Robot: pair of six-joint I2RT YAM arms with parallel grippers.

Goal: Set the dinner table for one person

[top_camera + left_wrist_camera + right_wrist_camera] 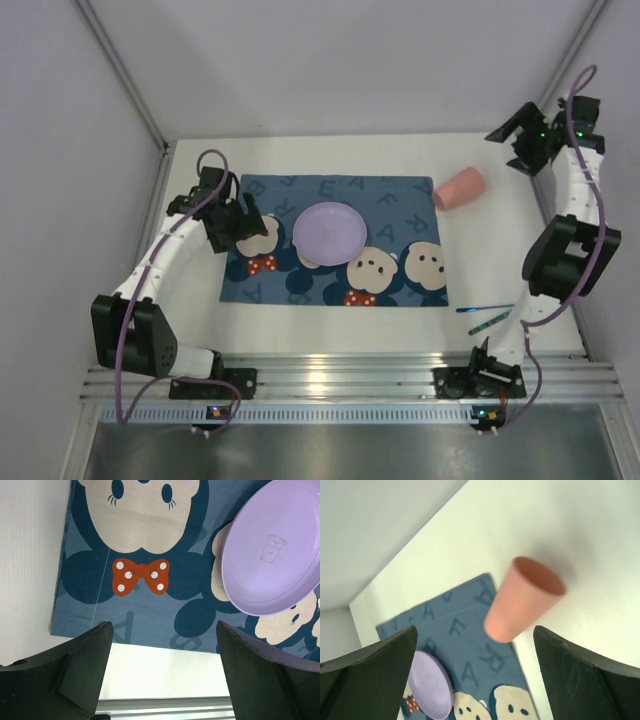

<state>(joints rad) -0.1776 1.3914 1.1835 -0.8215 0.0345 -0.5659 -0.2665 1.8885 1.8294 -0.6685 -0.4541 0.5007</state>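
Note:
The white dinner table [330, 330] carries a blue bear-and-letter placemat [340, 255] with a lilac plate [328, 232] on its far middle. A salmon cup [459, 188] lies on its side at the mat's far right corner. My left gripper [240, 225] is open and empty over the mat's left part, left of the plate. In the left wrist view it [162, 670] hangs over the mat's edge, with the plate [272, 550] at the upper right. My right gripper [520, 135] is raised at the far right, open and empty. Its wrist view [475, 675] shows the cup [522, 600] and the plate [430, 685].
Two thin utensils, one blue [485, 308] and one green [490, 322], lie on the table just right of the mat's near right corner, next to the right arm. White walls close the table at back and sides. A metal rail [330, 380] runs along the near edge.

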